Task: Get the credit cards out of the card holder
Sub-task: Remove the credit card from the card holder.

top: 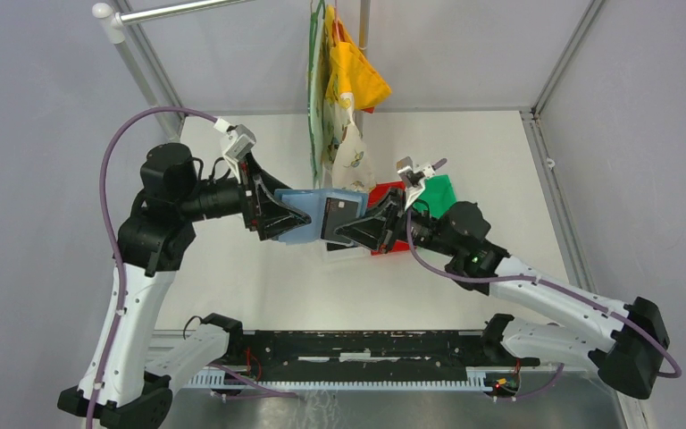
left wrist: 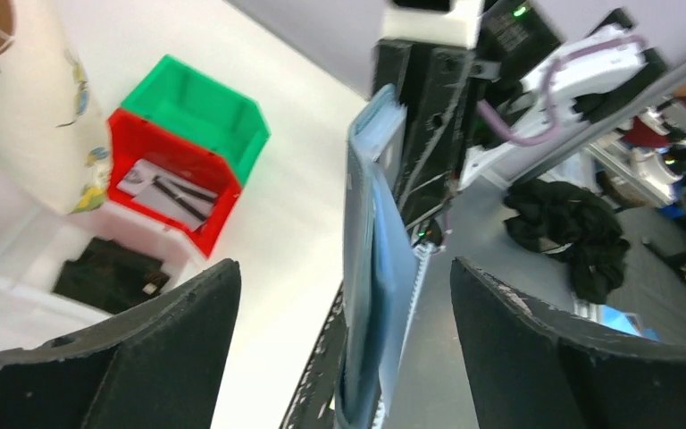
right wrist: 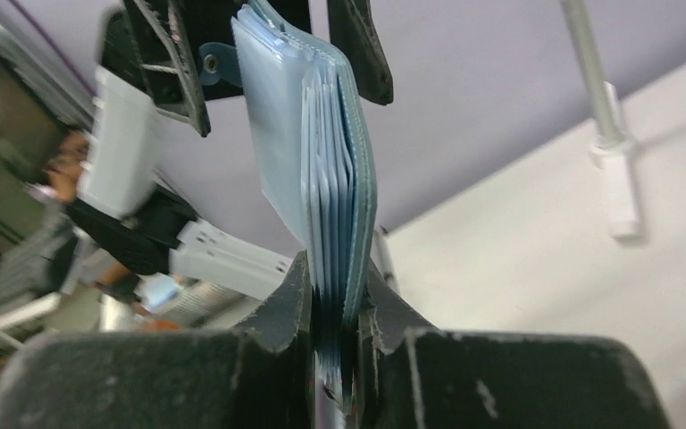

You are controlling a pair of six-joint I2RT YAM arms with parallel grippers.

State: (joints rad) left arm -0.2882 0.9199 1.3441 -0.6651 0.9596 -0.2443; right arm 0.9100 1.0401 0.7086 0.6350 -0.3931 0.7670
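The card holder [top: 308, 214], a teal-blue wallet, hangs in the air over the middle of the table between my two grippers. A dark credit card [top: 340, 219] shows on its face. My right gripper [top: 363, 231] is shut on the holder's right end; in the right wrist view the jaws [right wrist: 335, 308] pinch the layered pale sleeves of the card holder [right wrist: 317, 152]. My left gripper [top: 279, 217] is open, its fingers [left wrist: 165, 349] standing wide on either side of the card holder's edge [left wrist: 371, 268] without touching it.
A red bin [left wrist: 165, 156] holding pale grey flat cards [left wrist: 156, 188] stands against a green bin [left wrist: 201, 107]; a white bin [left wrist: 18, 259] with a dark item lies beside them. Cloth bags [top: 339, 89] hang from a rail at the back, just behind the grippers.
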